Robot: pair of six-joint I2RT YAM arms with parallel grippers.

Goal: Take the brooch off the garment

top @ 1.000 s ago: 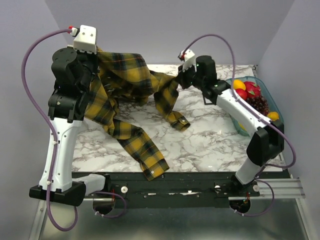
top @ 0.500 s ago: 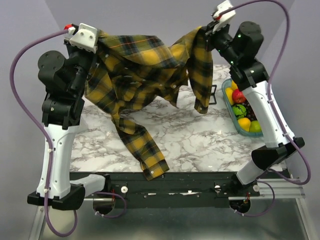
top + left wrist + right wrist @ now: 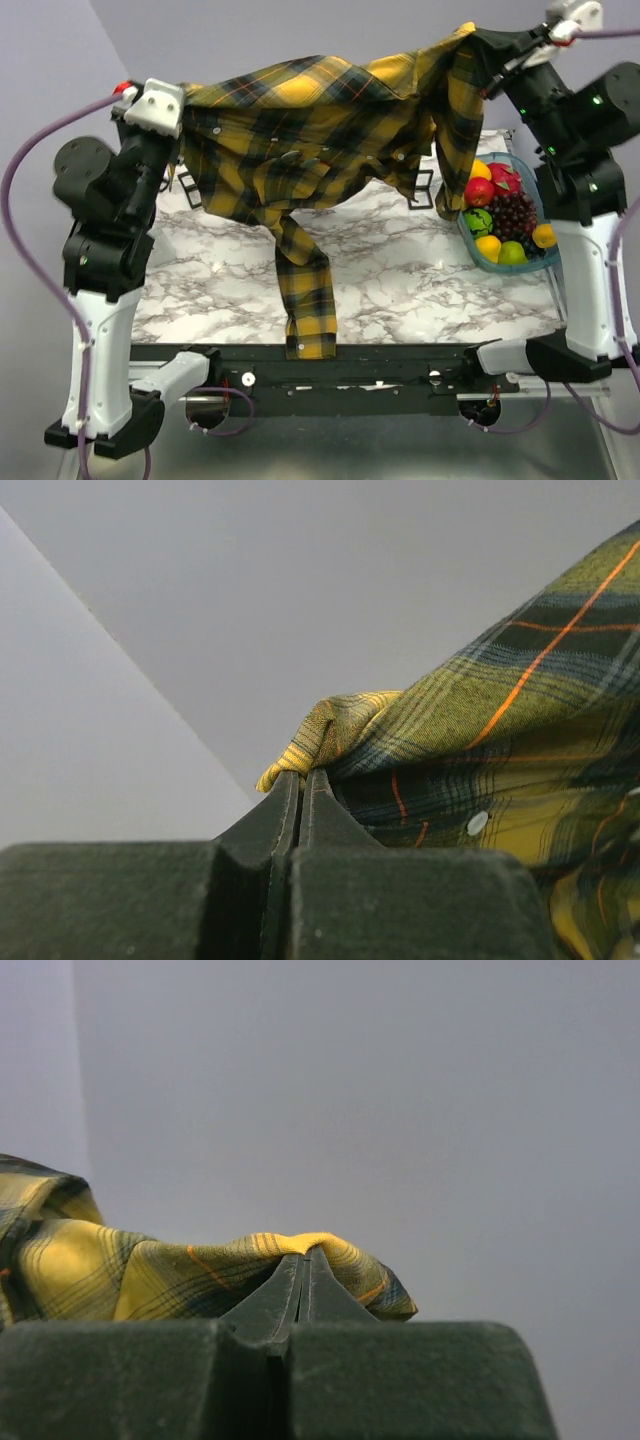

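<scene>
Holding garment [image 3: 320, 130] spread aloft, left gripper [image 3: 301, 776] and right gripper [image 3: 303, 1256] clenched on its left and right edges; yet to spot or remove brooch.

A table [image 3: 400, 285] with a white, grey-veined marble top stands between plain pale lilac-grey walls [image 3: 330, 30], which meet in a corner at the left, under soft even light, with a brushed metal surface [image 3: 350, 450] before it.

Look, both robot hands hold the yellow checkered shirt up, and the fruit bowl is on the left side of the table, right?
Not the side: the top view shows the fruit bowl on the right side of the table. The left gripper and right gripper do both hold the shirt up.
</scene>
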